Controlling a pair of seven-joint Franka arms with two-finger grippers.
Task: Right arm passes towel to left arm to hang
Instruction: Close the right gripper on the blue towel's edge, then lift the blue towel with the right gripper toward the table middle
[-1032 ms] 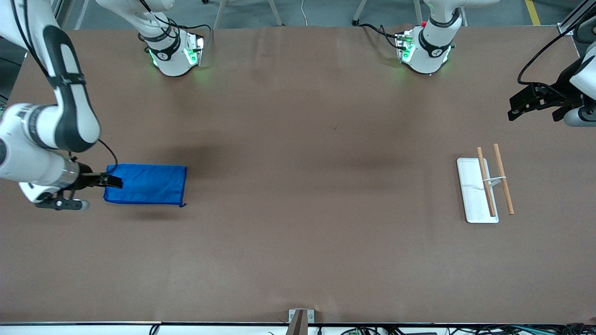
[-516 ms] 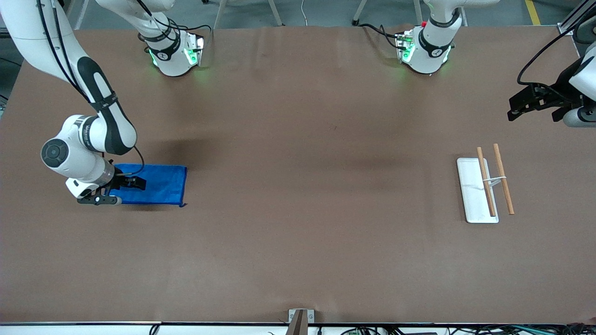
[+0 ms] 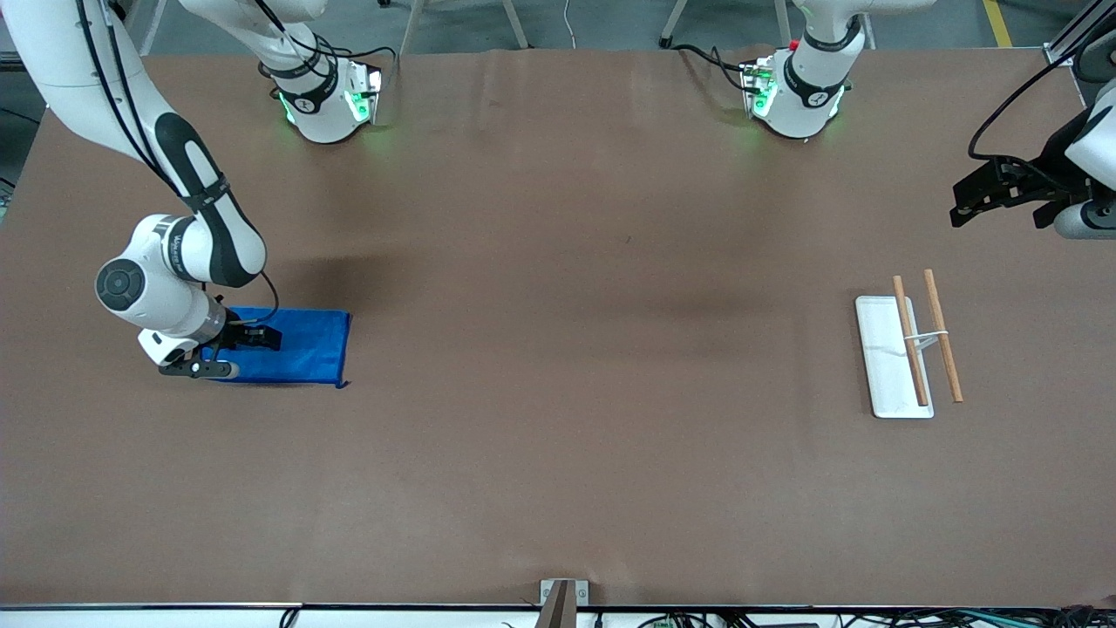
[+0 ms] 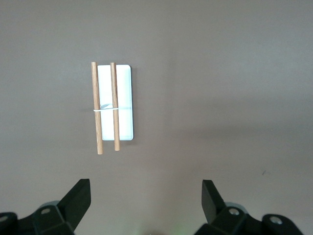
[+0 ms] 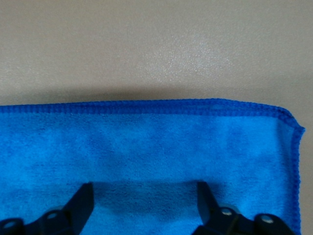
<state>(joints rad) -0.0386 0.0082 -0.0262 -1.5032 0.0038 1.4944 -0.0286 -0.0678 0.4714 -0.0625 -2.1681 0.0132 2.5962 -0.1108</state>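
Right gripper (image 3: 253,342) is down on the bright royal-blue fleecy towel (image 3: 301,347), jaws spread wide with a finger (image 5: 80,203) on each side pressing the cloth, nothing pinched between them. The towel lies flat on the brown table (image 3: 558,453) at the right arm's end. Left gripper (image 3: 1003,194) waits up over the left arm's end, jaws wide open and empty, above a white flat-based rack with two wooden rods (image 3: 907,344).

The towel (image 3: 292,346) is bright blue with darker stitched edges; the bench (image 3: 558,436) is plain brown.
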